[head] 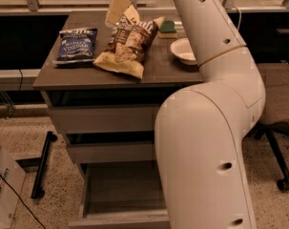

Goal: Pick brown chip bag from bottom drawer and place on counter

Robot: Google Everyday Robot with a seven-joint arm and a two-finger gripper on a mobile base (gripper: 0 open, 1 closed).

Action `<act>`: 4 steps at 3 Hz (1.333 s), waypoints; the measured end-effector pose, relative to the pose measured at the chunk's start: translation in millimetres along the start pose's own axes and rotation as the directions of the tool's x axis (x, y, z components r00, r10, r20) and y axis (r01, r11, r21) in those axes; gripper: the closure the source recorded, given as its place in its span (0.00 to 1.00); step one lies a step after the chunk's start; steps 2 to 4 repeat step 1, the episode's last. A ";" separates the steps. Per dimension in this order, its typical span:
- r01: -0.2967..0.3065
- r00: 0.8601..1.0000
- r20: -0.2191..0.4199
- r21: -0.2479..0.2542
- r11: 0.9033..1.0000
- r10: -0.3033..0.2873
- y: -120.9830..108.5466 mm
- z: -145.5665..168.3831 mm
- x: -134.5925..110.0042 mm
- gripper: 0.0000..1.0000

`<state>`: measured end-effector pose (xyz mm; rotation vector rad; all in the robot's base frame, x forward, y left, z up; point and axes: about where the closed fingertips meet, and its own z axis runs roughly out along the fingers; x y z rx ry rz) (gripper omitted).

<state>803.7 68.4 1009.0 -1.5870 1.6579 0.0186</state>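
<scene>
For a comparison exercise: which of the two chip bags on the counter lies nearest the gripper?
The crinkly brown and cream-yellow chip bag, just below the gripper; the blue vinegar chip bag lies farther away.

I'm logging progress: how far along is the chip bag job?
Done: the brown chip bag lies on the counter beside the blue vinegar chip bag, out of the open bottom drawer. In hand: the gripper hangs over the bag's top end; whether it grips is unclear. Left: probably only drawing the arm away.

Blue vinegar bag point(76, 45), green sponge point(167, 27), white bowl point(184, 50) — office chair point(277, 99) at right.
</scene>
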 end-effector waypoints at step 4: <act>0.000 1.000 0.000 0.000 1.000 0.000 0.0 0.0 0.0 0.00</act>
